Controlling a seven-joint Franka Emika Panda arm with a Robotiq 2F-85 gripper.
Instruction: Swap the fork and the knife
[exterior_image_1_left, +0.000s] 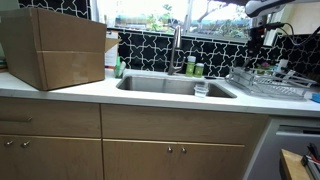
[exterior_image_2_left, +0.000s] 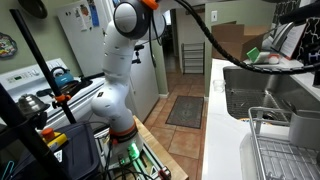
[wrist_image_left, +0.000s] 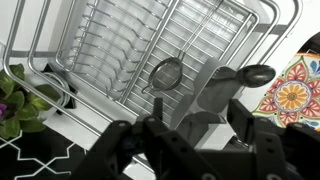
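I cannot make out a fork or a knife in any view. My gripper (wrist_image_left: 200, 128) hangs open and empty over the wire dish rack (wrist_image_left: 120, 50), with its dark fingers at the bottom of the wrist view. Below it in the rack lie a small round strainer (wrist_image_left: 168, 72), a dark ladle-like utensil (wrist_image_left: 255, 74) and a grey cup-shaped holder (wrist_image_left: 218, 95). In an exterior view my gripper (exterior_image_1_left: 259, 37) is high above the dish rack (exterior_image_1_left: 270, 86) at the right end of the counter.
A steel sink (exterior_image_1_left: 175, 86) with a faucet (exterior_image_1_left: 177, 45) sits mid-counter, with a glass (exterior_image_1_left: 201, 89) at its edge. A large cardboard box (exterior_image_1_left: 55, 48) stands at the left. A plant (wrist_image_left: 18, 105) lies beside the rack. The arm's base (exterior_image_2_left: 118, 95) stands on a cart.
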